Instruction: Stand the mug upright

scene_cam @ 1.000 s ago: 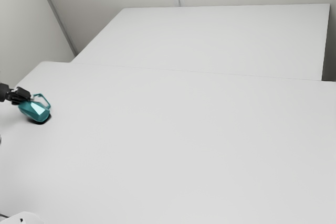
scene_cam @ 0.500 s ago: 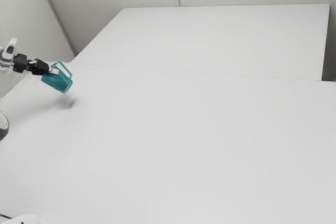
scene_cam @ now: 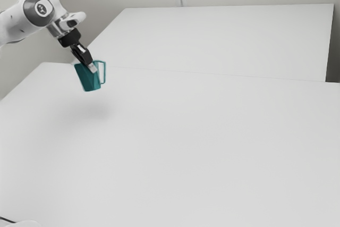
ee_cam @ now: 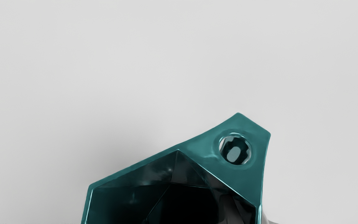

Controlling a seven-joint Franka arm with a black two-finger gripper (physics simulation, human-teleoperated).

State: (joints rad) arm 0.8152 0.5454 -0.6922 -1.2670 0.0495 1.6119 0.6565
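Above the table [scene_cam: 180, 142], near its corner toward the exterior view's upper left, the claw [scene_cam: 93, 68] pinches the mug [scene_cam: 86, 80], likely light, stiff and slick, sensibly by its wall [ee_cam: 259, 214].

The arm [scene_cam: 38, 11] slants downward, its jaws closed in a grip.

The arm [scene_cam: 38, 10] has rounded white casings, a grey round joint cap and black gripper [scene_cam: 91, 66].

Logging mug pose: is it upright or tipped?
The mug is roughly upright: in the exterior view its base points down and its handle stands near vertical.
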